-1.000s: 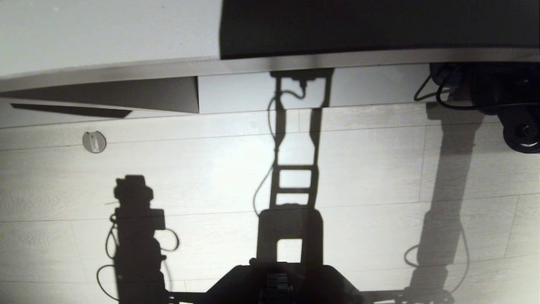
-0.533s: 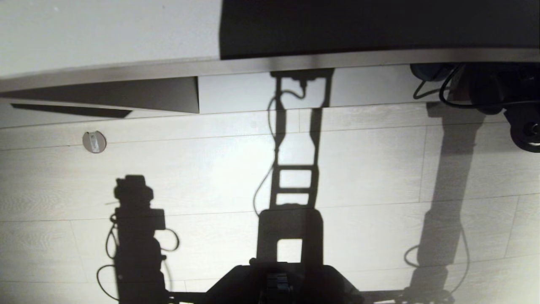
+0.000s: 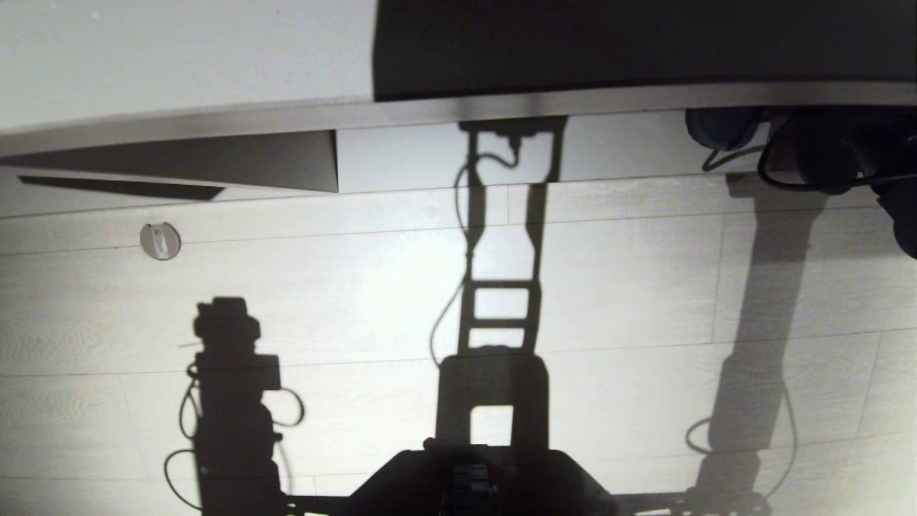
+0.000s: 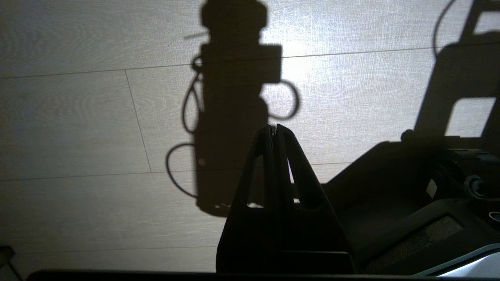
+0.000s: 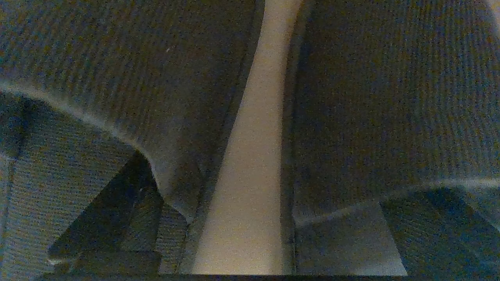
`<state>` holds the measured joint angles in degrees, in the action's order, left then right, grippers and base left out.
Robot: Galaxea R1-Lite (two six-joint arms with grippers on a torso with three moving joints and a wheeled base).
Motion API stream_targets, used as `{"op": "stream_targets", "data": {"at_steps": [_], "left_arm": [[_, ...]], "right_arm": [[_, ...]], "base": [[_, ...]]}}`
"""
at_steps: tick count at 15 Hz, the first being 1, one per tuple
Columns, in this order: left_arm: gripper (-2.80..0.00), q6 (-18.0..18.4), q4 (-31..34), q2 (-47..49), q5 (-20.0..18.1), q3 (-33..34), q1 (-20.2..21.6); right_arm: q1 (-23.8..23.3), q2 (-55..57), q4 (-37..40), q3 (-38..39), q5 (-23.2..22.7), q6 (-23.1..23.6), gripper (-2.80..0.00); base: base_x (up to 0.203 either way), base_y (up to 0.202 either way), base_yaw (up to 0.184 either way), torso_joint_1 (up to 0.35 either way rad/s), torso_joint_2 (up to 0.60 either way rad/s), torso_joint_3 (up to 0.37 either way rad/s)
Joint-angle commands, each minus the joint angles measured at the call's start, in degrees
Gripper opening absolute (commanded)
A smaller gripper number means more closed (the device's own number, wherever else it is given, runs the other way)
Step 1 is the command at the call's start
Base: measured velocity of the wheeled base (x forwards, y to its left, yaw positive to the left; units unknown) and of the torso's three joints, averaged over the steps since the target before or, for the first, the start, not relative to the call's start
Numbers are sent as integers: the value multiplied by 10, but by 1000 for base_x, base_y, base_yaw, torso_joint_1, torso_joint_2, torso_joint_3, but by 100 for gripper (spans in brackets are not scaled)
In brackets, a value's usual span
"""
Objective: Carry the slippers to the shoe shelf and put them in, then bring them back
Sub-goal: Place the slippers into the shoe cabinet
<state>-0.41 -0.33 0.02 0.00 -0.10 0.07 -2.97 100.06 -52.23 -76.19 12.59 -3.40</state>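
The two dark grey slippers, one and the other, lie side by side on the pale board of the shoe shelf. A strip of bare board shows between them. My right gripper stands open over them, one finger at each slipper's opening, gripping nothing. In the head view the right arm reaches under the shoe shelf's top board, and a dark rounded slipper end shows beside it. My left gripper hangs shut and empty over the floor.
A round metal floor fitting sits on the pale wood floor at the left. An upright shelf panel stands at the far left. My own base is at the near edge, with arm shadows across the floor.
In the head view the right arm has slid to the right, its wrist now almost out of the picture. More of the dark rounded slipper end shows beside it. Nothing else has moved.
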Motion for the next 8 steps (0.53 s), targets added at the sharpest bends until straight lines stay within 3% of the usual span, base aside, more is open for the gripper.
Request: {"op": "stream_targets", "data": {"at_steps": [1, 8], "left_arm": [[-280, 0, 0, 0, 0, 0, 0], [-280, 0, 0, 0, 0, 0, 0]], "right_arm": [[0, -19, 7, 11, 1, -2, 0], [1, -47, 25, 38, 0, -2, 0]], "base": [[0, 0, 0, 0, 0, 0], [0, 0, 0, 0, 0, 0]]}}
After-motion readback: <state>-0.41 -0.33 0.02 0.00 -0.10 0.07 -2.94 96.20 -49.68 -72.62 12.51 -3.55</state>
